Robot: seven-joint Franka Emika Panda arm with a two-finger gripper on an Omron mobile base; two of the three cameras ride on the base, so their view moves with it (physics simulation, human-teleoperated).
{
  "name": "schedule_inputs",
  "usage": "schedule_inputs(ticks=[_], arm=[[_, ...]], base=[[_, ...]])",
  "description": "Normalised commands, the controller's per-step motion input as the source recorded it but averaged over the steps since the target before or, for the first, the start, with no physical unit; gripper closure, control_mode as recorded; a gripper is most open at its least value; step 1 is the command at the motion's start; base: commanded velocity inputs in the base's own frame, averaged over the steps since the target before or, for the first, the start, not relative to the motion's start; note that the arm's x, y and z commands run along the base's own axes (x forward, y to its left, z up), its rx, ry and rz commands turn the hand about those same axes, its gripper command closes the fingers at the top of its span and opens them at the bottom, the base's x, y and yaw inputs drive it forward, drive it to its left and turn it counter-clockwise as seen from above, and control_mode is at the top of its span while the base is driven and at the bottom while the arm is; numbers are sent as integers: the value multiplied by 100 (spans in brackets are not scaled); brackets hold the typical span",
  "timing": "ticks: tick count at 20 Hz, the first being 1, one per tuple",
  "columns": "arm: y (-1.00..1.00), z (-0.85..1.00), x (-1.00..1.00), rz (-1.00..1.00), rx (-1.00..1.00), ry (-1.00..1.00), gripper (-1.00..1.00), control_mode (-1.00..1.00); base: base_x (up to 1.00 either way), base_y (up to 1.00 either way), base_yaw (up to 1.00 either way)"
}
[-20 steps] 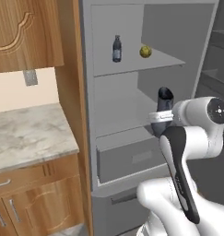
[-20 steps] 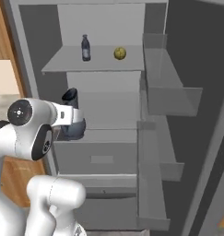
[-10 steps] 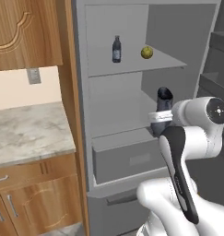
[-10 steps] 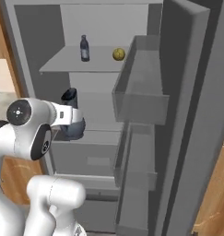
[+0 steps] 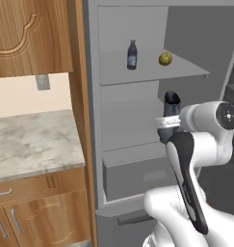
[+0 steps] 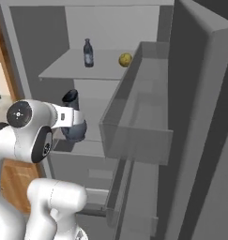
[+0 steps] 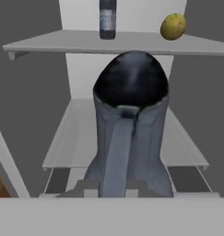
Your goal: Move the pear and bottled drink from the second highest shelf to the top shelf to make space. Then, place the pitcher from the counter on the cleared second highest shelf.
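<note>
Right now the pincer [image 7: 115,191] is closed on the dark slate-gray pitcher with a bulbous belly and flared spout [image 7: 129,133], held upright in front of the open gray refrigerator [image 5: 137,159]. In the hand view the pitcher's dark mouth and its looped handle face the camera, the handle running down its middle, and the fingertips themselves show at the bottom of the view.

From the left base view the pitcher [image 5: 169,118] sits at the end of the white arm [image 5: 195,159], level with the gap between two shelves. From the right base view it [image 6: 72,117] hangs just ahead of the arm's round white joint [image 6: 28,129], near the front edge of the lower shelf [image 6: 85,147].

Up above, the slim dark-blue bottle with a paler label band [image 5: 132,54] stands upright on a light-gray shelf [image 5: 152,72], and the small yellow-green pear [image 5: 165,59] lies on the same shelf to its right, apart from it. Both sit higher than the pitcher's mouth.

The refrigerator door [image 6: 200,131] stands swung out with its translucent gray bin [image 6: 139,117] near the pitcher. Left of the refrigerator lies the beige-gray marbled tabletop [image 5: 34,142] over brown wooden cabinets [image 5: 36,207].
</note>
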Motion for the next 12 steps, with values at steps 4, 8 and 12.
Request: schedule_inputs(ticks=[4,8,12], arm=[[0,0,0,0,0,0,100,100],[0,-37,7,5,0,0,100,-100],[0,-46,13,3,0,0,100,-100]], base=[[30,0,9],[4,0,2],[0,0,0]])
